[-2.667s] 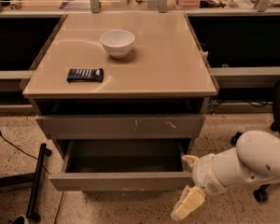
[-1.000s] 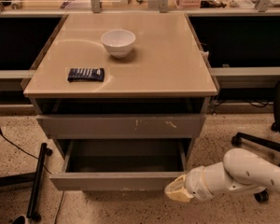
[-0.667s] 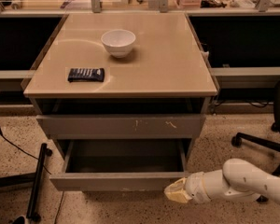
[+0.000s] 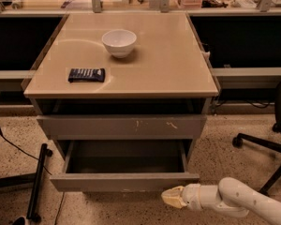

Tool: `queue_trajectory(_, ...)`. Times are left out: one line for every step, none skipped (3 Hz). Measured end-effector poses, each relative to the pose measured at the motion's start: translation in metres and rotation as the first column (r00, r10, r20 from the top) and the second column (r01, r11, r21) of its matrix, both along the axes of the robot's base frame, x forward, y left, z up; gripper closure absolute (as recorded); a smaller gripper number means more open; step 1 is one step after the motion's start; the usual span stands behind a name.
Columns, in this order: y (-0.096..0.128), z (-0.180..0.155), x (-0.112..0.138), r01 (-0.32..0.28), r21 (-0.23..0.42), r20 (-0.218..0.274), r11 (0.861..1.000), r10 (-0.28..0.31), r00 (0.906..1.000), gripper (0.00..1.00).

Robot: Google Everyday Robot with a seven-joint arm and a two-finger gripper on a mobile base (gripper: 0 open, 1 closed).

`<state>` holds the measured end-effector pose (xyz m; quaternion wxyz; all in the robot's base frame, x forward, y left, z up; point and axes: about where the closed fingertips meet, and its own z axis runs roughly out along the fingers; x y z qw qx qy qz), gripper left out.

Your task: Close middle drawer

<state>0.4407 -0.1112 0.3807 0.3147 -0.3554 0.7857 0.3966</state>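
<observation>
The middle drawer (image 4: 124,182) stands pulled out from the cabinet. Its plain grey front faces me and its dark box interior (image 4: 126,156) is open to view and empty. Above it sits a grey front with whitish scratches (image 4: 122,125), pushed in. My gripper (image 4: 173,198), cream-coloured on a white arm (image 4: 234,200), reaches in from the lower right. It points left and sits low near the floor, just in front of and below the right end of the drawer front, close to it; I cannot tell whether it touches.
On the tan cabinet top (image 4: 168,64) sit a white bowl (image 4: 119,42) and a dark snack bar (image 4: 86,74). An office chair base (image 4: 267,149) stands at the right. A black stand leg (image 4: 37,182) and a cable lie on the floor at the left.
My arm has sunk lower and stretched out flatter. The gripper turned from pointing down to pointing left and sits a little lower by the drawer front. The drawer has not moved.
</observation>
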Motion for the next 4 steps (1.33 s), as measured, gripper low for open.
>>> queue_trajectory(0.003, -0.015, 0.030, 0.046, 0.005, 0.044, 0.999, -0.046, 0.9979, 1.00)
queue_trajectory(0.003, -0.015, 0.029, 0.046, 0.005, 0.044, 0.999, -0.046, 0.9979, 1.00)
queue_trajectory(0.008, -0.001, 0.061, 0.054, -0.017, 0.116, 0.998, -0.051, 0.9919, 1.00)
queue_trajectory(0.008, -0.001, 0.061, 0.054, -0.017, 0.116, 0.998, -0.051, 0.9919, 1.00)
